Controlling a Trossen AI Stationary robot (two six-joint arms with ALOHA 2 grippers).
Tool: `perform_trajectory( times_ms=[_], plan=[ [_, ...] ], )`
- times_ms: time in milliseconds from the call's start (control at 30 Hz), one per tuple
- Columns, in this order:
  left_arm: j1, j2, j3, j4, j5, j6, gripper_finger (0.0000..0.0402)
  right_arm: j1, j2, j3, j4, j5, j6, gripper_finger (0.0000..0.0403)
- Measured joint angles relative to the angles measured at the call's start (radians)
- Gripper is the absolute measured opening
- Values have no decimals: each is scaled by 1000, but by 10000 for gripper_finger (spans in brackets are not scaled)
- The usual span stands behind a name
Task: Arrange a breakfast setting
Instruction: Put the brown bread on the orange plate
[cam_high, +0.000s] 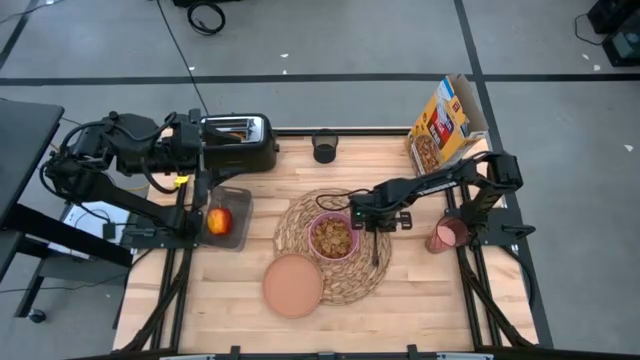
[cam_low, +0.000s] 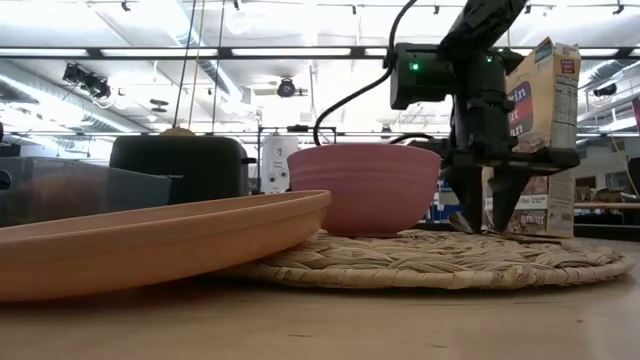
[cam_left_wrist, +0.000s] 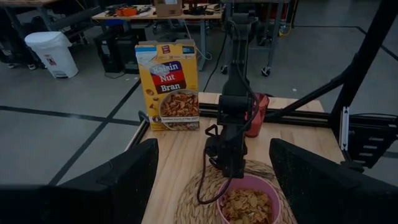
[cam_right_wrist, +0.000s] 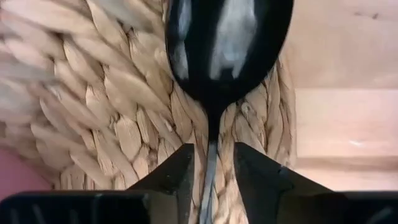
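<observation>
The round woven placemat (cam_high: 335, 248) lies mid-table. The pink bowl (cam_high: 332, 236), full of cereal, stands on it. The brownish-pink plate (cam_high: 293, 285) rests partly on the mat's near-left rim. The metal spoon (cam_right_wrist: 230, 43) lies flat on the mat, right of the bowl. My right gripper (cam_right_wrist: 213, 174) points down over the spoon's handle, one finger on either side of it, slightly open; it also shows in the low view (cam_low: 487, 215). The red apple (cam_high: 219, 221) sits in a clear box. The translucent pink cup (cam_high: 450, 235) stands at the right edge. My left gripper (cam_left_wrist: 214, 168) is open and empty high above the table.
The black toaster (cam_high: 238, 143) stands at the far left with a brown slice in its slot. The cereal box (cam_high: 445, 125) stands at the far right. A small black cup (cam_high: 325, 147) stands at the far edge. Bare wood shows at the near right.
</observation>
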Motion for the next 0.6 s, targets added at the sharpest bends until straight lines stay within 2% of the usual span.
perform_trajectory(
  times_ms=[133,400,500,600],
  plan=[
    [0,0,0,-14,0,0,314,2,-64,0,-21,6,-22,143],
    [0,0,0,-33,0,-7,314,6,-263,16,-38,211,-142,152],
    [0,12,0,-62,0,-40,314,6,-299,75,-57,291,-242,152],
    [0,29,0,-181,1,-105,314,6,-306,159,-66,374,-364,152]
  ],
)
